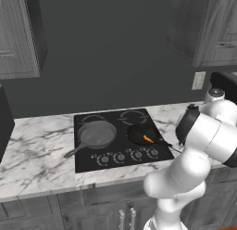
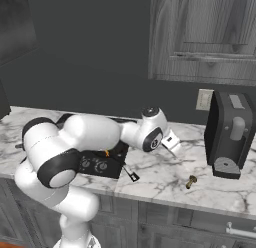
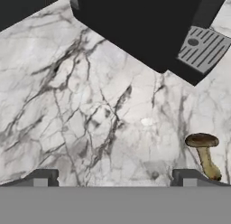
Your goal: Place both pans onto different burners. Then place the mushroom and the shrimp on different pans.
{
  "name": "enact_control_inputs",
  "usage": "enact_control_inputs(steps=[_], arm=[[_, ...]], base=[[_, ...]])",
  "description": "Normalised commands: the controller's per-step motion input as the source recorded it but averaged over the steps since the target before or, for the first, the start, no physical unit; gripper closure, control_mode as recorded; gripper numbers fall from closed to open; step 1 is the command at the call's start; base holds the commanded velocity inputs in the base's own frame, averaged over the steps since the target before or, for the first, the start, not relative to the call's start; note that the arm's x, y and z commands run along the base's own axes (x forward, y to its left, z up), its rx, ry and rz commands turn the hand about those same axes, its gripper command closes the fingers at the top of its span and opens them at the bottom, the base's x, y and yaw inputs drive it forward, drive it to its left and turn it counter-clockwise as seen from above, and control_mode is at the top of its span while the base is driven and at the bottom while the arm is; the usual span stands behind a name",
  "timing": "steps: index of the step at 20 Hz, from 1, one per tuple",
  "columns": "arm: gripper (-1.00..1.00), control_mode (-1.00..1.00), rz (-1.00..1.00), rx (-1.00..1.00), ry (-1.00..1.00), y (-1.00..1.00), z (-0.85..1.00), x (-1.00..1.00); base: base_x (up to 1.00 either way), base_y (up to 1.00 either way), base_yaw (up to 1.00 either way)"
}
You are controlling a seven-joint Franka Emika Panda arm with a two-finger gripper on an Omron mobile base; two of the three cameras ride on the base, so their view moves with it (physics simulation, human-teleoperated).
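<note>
On the black cooktop the dull-grey skillet covers the front left burner. The smaller black pan sits on the front right one with the orange shrimp inside it. Both back burners are bare. The mushroom lies on the marble counter, right of the cooktop and near the front edge. My gripper hangs open and empty above the counter, up and left of it. In the hand view the mushroom lies just beyond the right fingertip, outside the gap of the gripper.
A black coffee machine stands at the back right of the counter, its grated drip tray close to the mushroom. The black pan's thin handle sticks out past the cooktop's right edge. A wall socket and upper cabinets lie behind.
</note>
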Motion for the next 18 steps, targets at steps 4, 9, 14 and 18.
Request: enact_control_inputs(steps=[4, 9, 14, 18], arm=[[-1.0, -1.0, -0.1, 0.0, 0.03, -0.54, 0.0, -0.53], [-1.0, -1.0, -0.06, 0.02, 0.08, -0.43, 0.0, -0.5], [-1.0, -1.0, 0.0, 0.06, 0.08, -0.35, 0.0, -0.39], [-1.0, -1.0, 0.0, 0.07, 0.06, -0.17, 0.0, -0.16]], base=[[0.0, 0.0, 0.0], [0.0, 0.0, 0.0], [0.0, 0.0, 0.0], [0.0, 0.0, 0.0]])
